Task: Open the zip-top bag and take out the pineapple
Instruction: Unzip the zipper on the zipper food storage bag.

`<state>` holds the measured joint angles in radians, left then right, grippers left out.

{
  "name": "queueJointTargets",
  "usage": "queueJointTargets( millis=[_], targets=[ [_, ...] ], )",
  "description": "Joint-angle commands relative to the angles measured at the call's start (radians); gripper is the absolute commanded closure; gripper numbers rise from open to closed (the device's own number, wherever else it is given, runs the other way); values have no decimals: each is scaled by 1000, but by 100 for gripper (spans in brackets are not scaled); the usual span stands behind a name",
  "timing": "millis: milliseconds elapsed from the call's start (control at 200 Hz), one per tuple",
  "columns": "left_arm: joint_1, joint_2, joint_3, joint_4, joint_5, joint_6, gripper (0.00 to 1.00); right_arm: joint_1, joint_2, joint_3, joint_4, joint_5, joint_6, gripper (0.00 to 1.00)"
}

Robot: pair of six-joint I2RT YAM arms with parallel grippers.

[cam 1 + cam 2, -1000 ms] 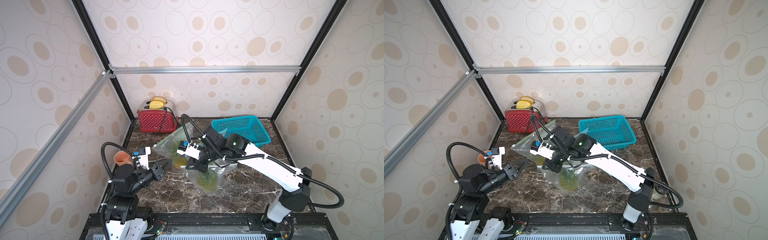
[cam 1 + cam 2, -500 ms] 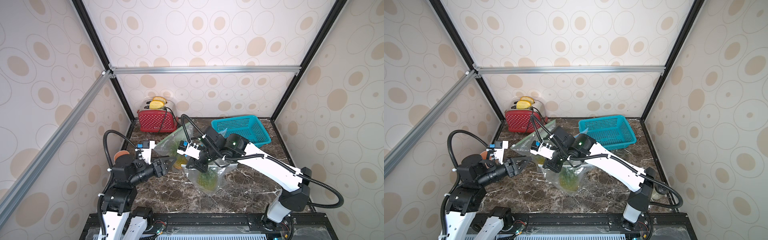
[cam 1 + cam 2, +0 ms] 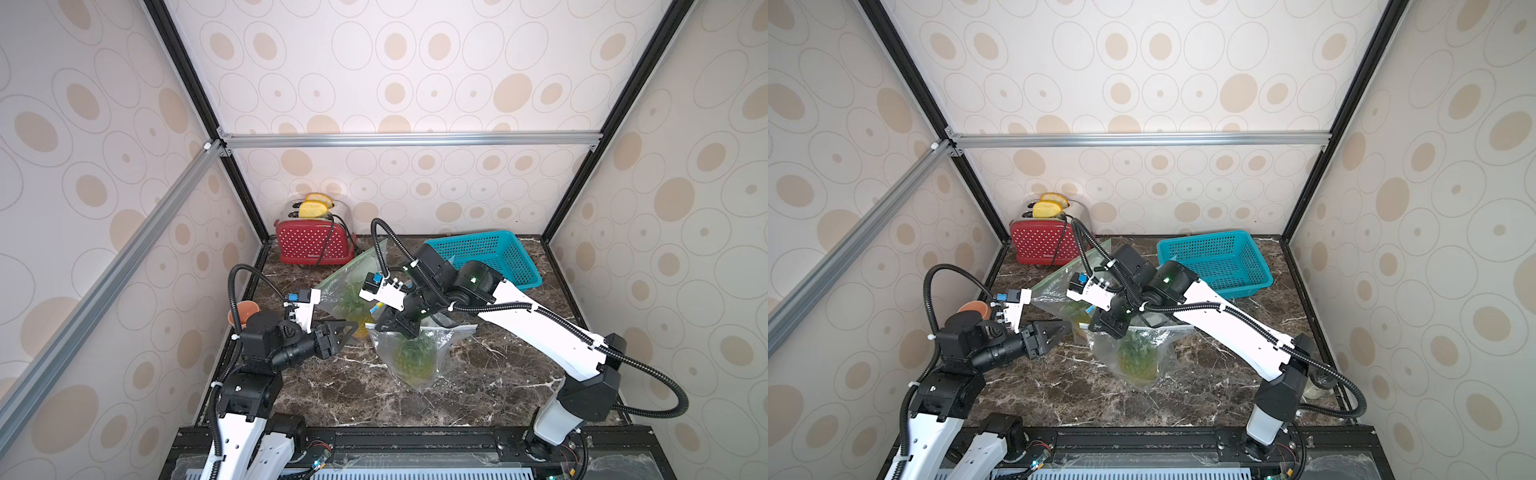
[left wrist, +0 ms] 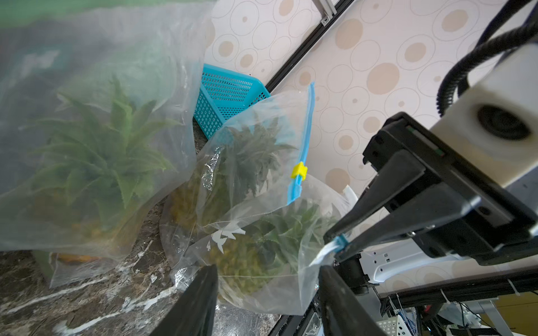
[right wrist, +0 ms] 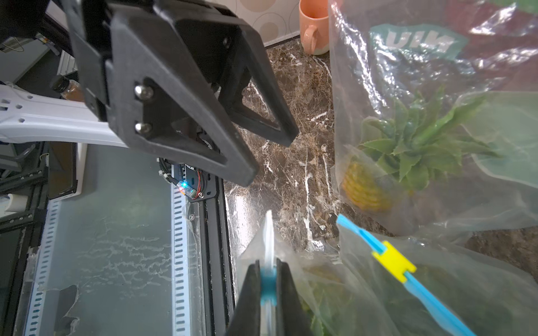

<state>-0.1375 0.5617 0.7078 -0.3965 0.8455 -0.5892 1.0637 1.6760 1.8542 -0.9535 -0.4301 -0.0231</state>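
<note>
Got the right gripper [image 5: 267,280] pinched tight on the blue zip edge of the zip-top bag [image 3: 440,353], sitting mid-table on the marble table [image 3: 332,395]. Got the left gripper [image 3: 351,328] spread wide and empty, just beside that bag. Pineapple [image 4: 241,259] inside the bag, leafy crown up. Another bagged pineapple [image 3: 353,291] behind.

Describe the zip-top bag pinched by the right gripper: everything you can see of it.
The zip-top bag is clear, crinkled plastic with a blue zip strip carrying a yellow slider part-way along. A pineapple, green crown up, shows through it. The right gripper is shut on one end of the top edge, so the bag hangs there, its bottom apparently resting on the marble table. A second bag stands close behind. The open left gripper is near, not touching.
</note>
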Motion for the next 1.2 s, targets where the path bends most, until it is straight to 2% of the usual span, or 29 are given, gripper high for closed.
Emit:
queueJointTargets(
  millis=[0, 135, 340, 421, 676, 851, 1016, 1197],
  targets=[
    [-9, -5, -17, 123, 22, -61, 45, 2, -12, 24, 8, -33, -3, 98],
    [-59, -11, -64, 244, -12, -136, 48, 2, -16, 23, 13, -27, -4, 98],
    [-311, 54, -83, 279, -175, -87, 52, -2, -14, 14, 14, -12, -9, 98],
    [-369, 89, -58, 259, -227, -53, 53, -2, -17, 6, 19, -12, -7, 98],
    [-375, 95, 0, 168, -306, 11, 57, -3, -34, -29, 36, -10, -8, 97],
    [-375, 39, 18, 115, -367, 46, 58, -3, -35, -36, 37, -7, -6, 97],
    [-375, -3, 32, 58, -393, 75, 58, -3, -20, -17, 26, -4, -11, 97],
    [-375, -4, 11, 108, -374, 52, 58, -3, -11, -7, 27, -13, -8, 97]
  ],
)
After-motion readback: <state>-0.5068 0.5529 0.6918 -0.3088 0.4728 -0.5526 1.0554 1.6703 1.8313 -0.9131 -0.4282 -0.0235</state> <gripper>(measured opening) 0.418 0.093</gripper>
